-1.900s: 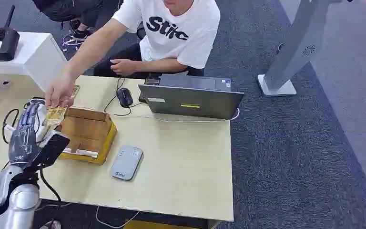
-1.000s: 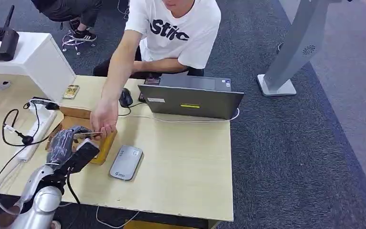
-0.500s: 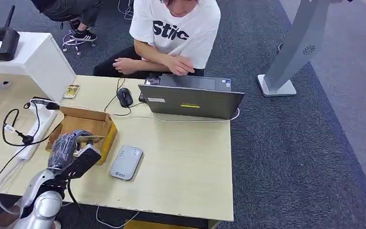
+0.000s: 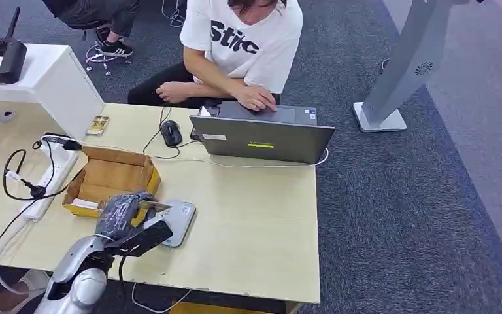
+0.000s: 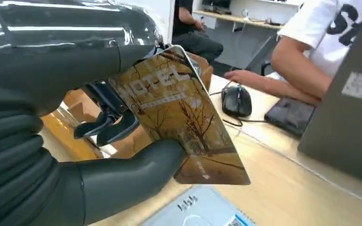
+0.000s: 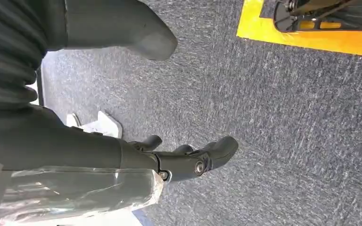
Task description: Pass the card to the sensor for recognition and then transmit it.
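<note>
My left hand (image 4: 125, 212) holds a gold hotel card (image 5: 184, 117) pinched between thumb and fingers. In the head view the card (image 4: 155, 206) sticks out flat just above the left end of the grey card sensor (image 4: 178, 221), which lies on the wooden table (image 4: 255, 216). The left wrist view has the sensor (image 5: 193, 212) directly under the card's lower edge. My right hand (image 6: 179, 157) hangs over the carpet with its fingers apart and nothing in it.
An open cardboard box (image 4: 108, 176) sits just left of the sensor. Behind are a laptop (image 4: 261, 134), a mouse (image 4: 170, 133) and a person (image 4: 248, 39) typing. A power strip (image 4: 46, 183) with cables and a white cabinet (image 4: 46, 82) stand at the left.
The person gave the card to my left hand and drew the arm back to the laptop. My left hand has carried the card right, from over the box to over the sensor.
</note>
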